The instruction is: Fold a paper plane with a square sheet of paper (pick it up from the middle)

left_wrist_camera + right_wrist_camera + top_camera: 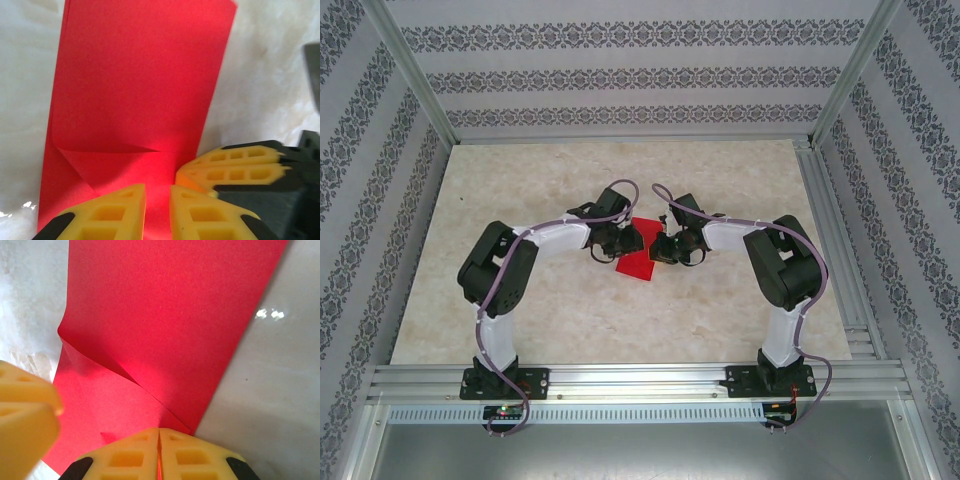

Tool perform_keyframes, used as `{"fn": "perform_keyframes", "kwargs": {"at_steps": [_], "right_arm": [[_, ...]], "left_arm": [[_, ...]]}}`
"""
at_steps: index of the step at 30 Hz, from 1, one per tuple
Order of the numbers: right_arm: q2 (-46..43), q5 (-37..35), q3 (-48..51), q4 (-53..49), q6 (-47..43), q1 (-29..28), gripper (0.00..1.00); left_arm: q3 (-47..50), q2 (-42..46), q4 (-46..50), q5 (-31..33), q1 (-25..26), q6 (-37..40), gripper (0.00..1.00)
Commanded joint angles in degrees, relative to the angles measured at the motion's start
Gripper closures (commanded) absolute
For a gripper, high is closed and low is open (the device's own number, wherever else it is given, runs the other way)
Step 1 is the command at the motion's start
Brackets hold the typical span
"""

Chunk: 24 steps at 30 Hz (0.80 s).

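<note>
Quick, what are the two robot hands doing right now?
Left gripper: slightly open over the thin red folded paper sheet; grip unclear.
Right gripper: shut on that paper's edge.

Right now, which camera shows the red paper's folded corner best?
Right wrist view: the folded corner of the red paper lifts close up. Left wrist view shows it flatter, as a crease; from the top the paper is a small red patch.
</note>
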<state>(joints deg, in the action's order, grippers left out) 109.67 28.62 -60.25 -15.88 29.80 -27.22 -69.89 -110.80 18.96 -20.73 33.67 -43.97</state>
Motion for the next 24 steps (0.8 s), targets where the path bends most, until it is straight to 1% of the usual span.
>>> {"fn": "perform_keyframes", "kwargs": {"at_steps": [1,9,16,20,24], "right_arm": [[3.5,-4.7,0.9,-2.7,-1.4,0.6,0.9],[0.4,-1.8,-1.2,-1.9,-0.9,0.5,0.9],[-7.3,-1.2,-0.4,-2.3,0.6,-0.3,0.88],[-11.4,-2.4,2.5,-3.3,1.8,-2.4,0.87],[-12.5,-2.8,3.7,-4.0,2.6,-4.8,0.87]], "left_arm": [[-0.2,-2.2,-0.7,-0.7,0.2,0.4,0.8],[0.2,-4.2,2.3,2.2,0.2,-0.4,0.85],[2.4,-4.1,2.0,3.1,0.2,-2.5,0.86],[3.3,-4.0,1.3,3.2,0.3,-3.2,0.87],[3.6,-4.0,0.7,3.2,0.5,-3.5,0.87]]}}
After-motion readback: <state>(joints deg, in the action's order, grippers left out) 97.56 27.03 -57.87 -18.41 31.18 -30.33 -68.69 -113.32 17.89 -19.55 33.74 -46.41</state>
